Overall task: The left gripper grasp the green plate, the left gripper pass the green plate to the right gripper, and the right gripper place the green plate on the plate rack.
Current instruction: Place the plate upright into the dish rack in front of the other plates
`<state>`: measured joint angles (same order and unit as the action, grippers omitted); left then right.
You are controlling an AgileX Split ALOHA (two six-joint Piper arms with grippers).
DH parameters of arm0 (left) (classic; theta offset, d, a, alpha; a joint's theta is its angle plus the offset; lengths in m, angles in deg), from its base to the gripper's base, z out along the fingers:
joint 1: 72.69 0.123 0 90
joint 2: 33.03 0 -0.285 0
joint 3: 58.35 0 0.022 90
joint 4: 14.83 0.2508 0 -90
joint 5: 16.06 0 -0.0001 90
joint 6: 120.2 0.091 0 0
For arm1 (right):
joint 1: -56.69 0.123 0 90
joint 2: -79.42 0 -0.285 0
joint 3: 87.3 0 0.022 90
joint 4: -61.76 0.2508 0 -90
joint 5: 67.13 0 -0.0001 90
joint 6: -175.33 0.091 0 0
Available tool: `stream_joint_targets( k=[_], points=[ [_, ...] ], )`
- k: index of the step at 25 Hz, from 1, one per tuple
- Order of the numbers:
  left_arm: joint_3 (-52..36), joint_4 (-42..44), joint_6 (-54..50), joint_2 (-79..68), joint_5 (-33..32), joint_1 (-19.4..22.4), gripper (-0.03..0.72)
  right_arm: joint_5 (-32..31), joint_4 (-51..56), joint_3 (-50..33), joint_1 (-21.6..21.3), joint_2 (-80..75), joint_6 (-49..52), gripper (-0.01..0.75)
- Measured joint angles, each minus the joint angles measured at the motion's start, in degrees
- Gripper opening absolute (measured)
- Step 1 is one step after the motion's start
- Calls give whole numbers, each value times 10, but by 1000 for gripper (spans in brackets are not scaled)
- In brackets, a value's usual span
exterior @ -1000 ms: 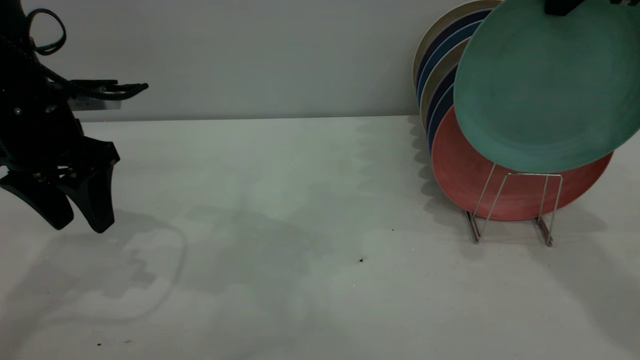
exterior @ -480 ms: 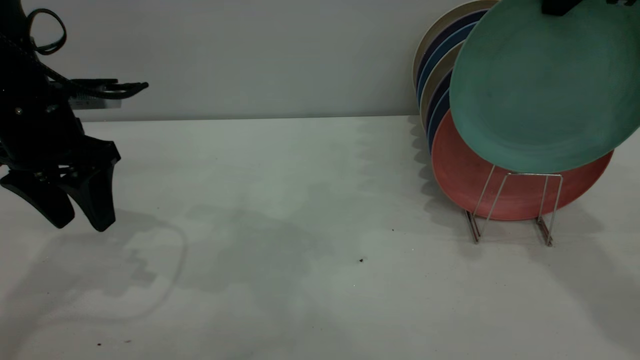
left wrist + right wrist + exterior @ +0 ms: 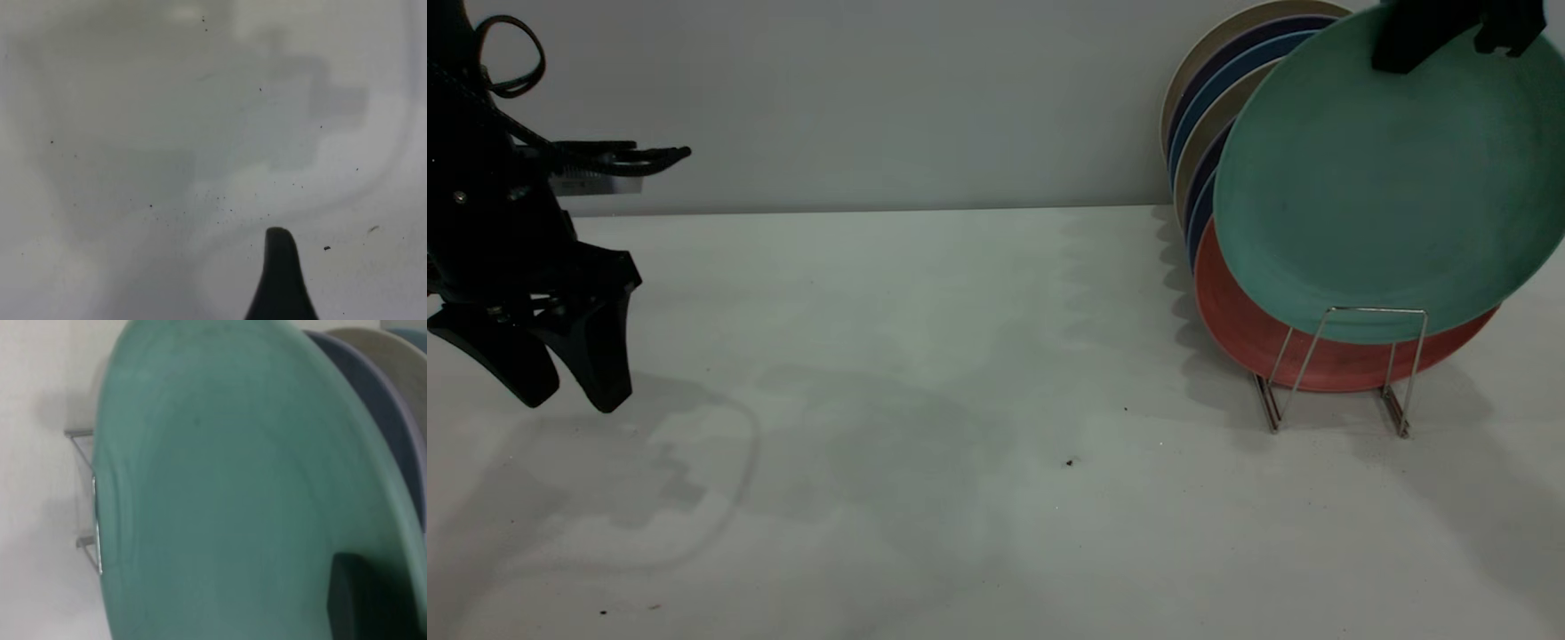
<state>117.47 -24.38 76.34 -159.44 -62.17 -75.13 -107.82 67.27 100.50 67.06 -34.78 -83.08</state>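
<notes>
A: Where is the right gripper [image 3: 1449, 31]?

B: At the top right of the exterior view, reaching down from above. Its dark fingers are clamped over the upper rim of the green plate [image 3: 1383, 178], one finger lying across the plate's face.

A: And the plate itself?

B: It hangs nearly upright, tilted a little, in front of the row of plates standing in the plate rack [image 3: 1343, 373]. Its lower edge dips behind the top bar of the front wire loop, just ahead of the salmon-pink plate [image 3: 1249, 333]. I cannot tell whether it touches the wire or the pink plate.

A: What does the right wrist view add?

B: The teal face fills most of it [image 3: 233, 500], with one dark finger [image 3: 363, 600] pressed against it near the rim. Darker blue and beige plates show behind, and a bit of rack wire beyond the plate's far edge.

A: The left gripper [image 3: 551, 378]?

B: Far off at the left of the table [image 3: 925, 356], hovering just above the surface with its wrist pointing down. The two tapering fingers are spread a little at the tips and hold nothing. Its wrist view shows only one fingertip [image 3: 280, 273] over bare tabletop.
</notes>
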Motion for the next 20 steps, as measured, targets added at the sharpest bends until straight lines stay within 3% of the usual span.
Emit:
stream_joint_targets(
  k=[7,16,20],
  points=[
    [0,0,0,0,0,0,582,-3,1,0,0,0,2,82],
    [0,0,-2,0,0,0,582,-22,2,0,0,0,30,238],
    [0,0,-9,0,0,0,582,-37,4,0,0,0,43,264]
  ],
)
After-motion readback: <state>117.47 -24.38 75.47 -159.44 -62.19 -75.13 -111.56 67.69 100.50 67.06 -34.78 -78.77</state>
